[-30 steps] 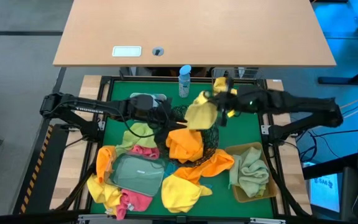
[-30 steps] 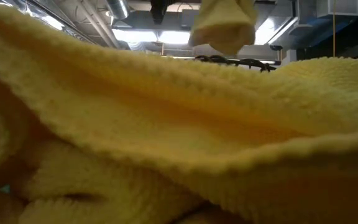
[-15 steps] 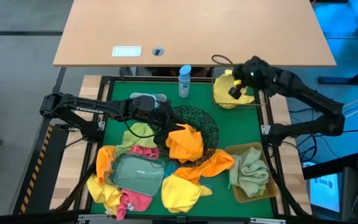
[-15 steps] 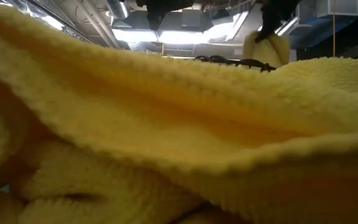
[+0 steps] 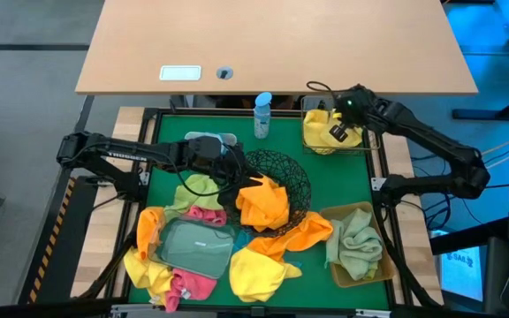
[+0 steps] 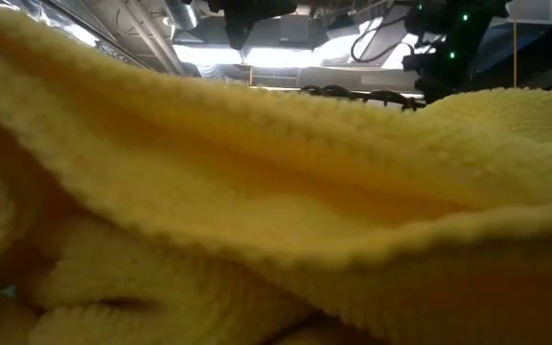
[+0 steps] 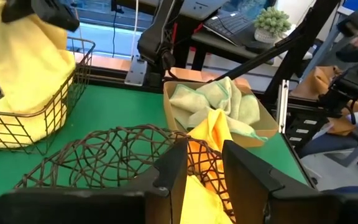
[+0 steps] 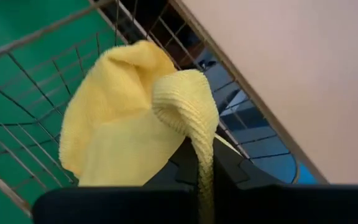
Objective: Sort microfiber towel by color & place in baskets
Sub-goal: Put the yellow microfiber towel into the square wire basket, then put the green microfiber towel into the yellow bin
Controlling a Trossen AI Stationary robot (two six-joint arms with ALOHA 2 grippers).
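Observation:
My right gripper (image 5: 336,132) is shut on a yellow towel (image 8: 123,118) over the square wire basket (image 5: 363,148) at the table's far right. The towel hangs down into that basket (image 7: 73,68), where more yellow cloth (image 7: 5,127) lies. My left gripper (image 7: 204,158) holds still at the left rim of the round black wire bowl (image 5: 294,177), fingers apart. An orange towel (image 5: 263,203) draped over the bowl's near rim shows between them. My right gripper pinches a raised fold of the yellow towel (image 8: 194,118) between its two fingers, coming from above and slanting down. The rest of the towel hangs below inside the wire basket. My left gripper: I cannot tell whether its fingers touch the bowl's rim or the orange towel.
A tan bin (image 5: 371,265) with a green towel stands at the near right. A clear tray (image 5: 193,247) lies on yellow and pink towels at the near left. A blue-capped bottle (image 5: 262,113) stands at the far edge. A yellow towel (image 6: 257,211) fills the low view.
My right gripper has carried the yellow towel from above the black bowl toward the table's far right corner and down, tipping to point more downward. The towel, which hung free over the bowl, now hangs inside the square wire basket.

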